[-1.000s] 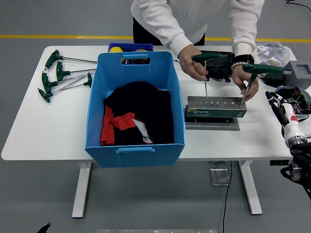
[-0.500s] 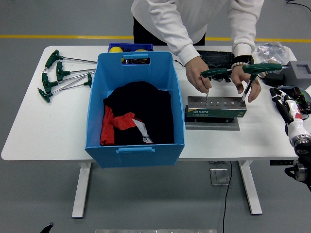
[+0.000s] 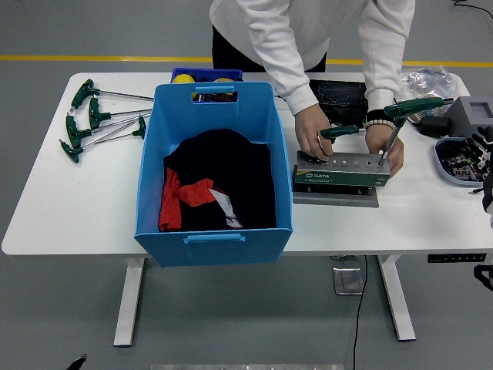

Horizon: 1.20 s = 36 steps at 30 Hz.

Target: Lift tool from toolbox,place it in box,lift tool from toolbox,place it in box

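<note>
Tools stood in the toolbox point(image 3: 341, 174) — the person's hands point(image 3: 314, 139) on them.
Two green T-handle tools point(image 3: 417, 106) sat upright in the rack beside the blue box point(image 3: 213, 173); the right robot hand point(image 3: 487, 166) was moving at the table's point(image 3: 54, 193) edge, fingers' state unclear — it should grasp a handle only once the person's hands clear.

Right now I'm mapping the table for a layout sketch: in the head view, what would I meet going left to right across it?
Loose green T-handle wrenches → blue box holding black and red cloth → metal tool stand, where a person's hands set two T-handle tools → blue tray of small parts → the robot's right hand at the edge.
</note>
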{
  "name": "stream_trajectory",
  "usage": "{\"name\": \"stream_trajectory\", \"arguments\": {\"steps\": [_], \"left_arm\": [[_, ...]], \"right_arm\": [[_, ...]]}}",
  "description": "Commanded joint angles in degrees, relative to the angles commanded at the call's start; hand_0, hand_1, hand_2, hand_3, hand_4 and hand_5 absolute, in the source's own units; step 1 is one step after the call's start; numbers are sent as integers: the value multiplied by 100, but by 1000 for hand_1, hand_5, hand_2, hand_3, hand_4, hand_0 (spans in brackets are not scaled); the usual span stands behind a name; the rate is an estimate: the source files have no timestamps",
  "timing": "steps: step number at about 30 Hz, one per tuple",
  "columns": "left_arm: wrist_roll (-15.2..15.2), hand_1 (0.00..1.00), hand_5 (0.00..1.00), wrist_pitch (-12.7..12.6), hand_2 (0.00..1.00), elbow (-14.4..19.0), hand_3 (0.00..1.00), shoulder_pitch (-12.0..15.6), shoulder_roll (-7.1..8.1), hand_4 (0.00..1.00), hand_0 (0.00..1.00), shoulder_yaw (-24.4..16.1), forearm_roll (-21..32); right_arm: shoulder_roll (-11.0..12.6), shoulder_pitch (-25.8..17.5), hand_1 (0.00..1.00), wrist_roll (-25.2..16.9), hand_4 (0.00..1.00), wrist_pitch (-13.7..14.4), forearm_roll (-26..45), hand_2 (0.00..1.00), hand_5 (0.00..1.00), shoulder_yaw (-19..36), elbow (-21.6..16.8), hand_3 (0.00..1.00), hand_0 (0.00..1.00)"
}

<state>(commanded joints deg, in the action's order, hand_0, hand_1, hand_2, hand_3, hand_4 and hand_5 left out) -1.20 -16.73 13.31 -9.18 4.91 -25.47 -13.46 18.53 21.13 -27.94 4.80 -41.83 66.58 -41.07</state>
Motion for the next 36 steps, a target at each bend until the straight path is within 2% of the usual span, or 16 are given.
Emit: {"name": "stream_trajectory", "arguments": {"steps": [2, 5, 8, 10, 14, 17, 20, 21, 22, 24, 28, 32, 34, 35, 36], "left_arm": [[3, 842, 622, 6, 814, 3, 760, -5, -7, 747, 777, 14, 1], [16, 842, 620, 30, 814, 17, 772, -26, -19, 749, 778, 67, -19], [48, 842, 620, 43, 814, 29, 772, -58, -24, 749, 778, 139, -18], [109, 842, 620, 29, 814, 21, 772, -74, -30, 749, 778, 229, 108], [442, 842, 621, -58, 815, 4, 773, -86, -39, 751, 780, 690, 719], [849, 848, 621, -119, 821, 37, 769, -49, -25, 751, 796, 1276, 1393], [1456, 848, 621, -65, 821, 105, 769, 13, -26, 751, 796, 1998, 2135], [1610, 848, 621, -63, 821, 122, 769, 28, -37, 751, 796, 2142, 2395], [1692, 848, 621, -56, 821, 129, 769, 33, -49, 751, 796, 2096, 2619], [1736, 846, 619, 14, 843, 127, 770, 25, -83, 750, 787, 1920, 2879], [1682, 846, 619, 354, 843, 123, 770, 63, -180, 750, 787, 1764, 2861], [1520, 835, 621, 680, 832, 163, 780, 82, -175, 751, 781, 2164, 2714], [1433, 835, 621, 739, 832, 171, 780, 73, -156, 751, 781, 2351, 2858], [1404, 853, 620, 747, 873, 126, 809, 86, -162, 750, 793, 2379, 2887], [1352, 853, 620, 820, 873, 59, 809, 87, -172, 750, 793, 2463, 3036]], "right_arm": [[65, -130, 821, 163, 998, -259, 16, 836, 998, 173, -169, 848, 866], [161, -393, 818, 526, 998, -796, -91, 832, 998, 575, -459, 841, 859], [181, -626, 818, 749, 998, -1163, -392, 832, 998, 983, -743, 841, 859], [166, -747, 818, 809, 998, -1259, -587, 832, 998, 1230, -909, 841, 859], [98, -894, 821, 823, 998, -1262, -1244, 833, 998, 1639, -1130, 842, 859], [35, -942, 821, 785, 998, -1204, -1542, 832, 998, 1741, -1223, 844, 861], [-40, -960, 821, 737, 998, -1136, -1654, 832, 998, 1749, -1255, 844, 861], [-61, -965, 821, 721, 998, -1116, -1678, 832, 998, 1751, -1259, 844, 861], [-72, -972, 821, 708, 998, -1101, -1690, 832, 998, 1753, -1265, 844, 861], [-64, -998, 820, 680, 998, -1069, -1680, 832, 998, 1751, -1280, 843, 859], [57, -1058, 820, 655, 998, -1011, -1617, 832, 998, 1696, -1282, 843, 859], [134, -1054, 819, 616, 998, -967, -1561, 830, 998, 1687, -1268, 839, 858], [35, -1005, 819, 596, 998, -908, -1540, 830, 998, 1702, -1166, 839, 858], [1, -991, 818, 594, 998, -903, -1529, 828, 998, 1689, -1136, 840, 858], [-16, -983, 818, 591, 998, -900, -1520, 828, 998, 1677, -1120, 840, 858]]}}
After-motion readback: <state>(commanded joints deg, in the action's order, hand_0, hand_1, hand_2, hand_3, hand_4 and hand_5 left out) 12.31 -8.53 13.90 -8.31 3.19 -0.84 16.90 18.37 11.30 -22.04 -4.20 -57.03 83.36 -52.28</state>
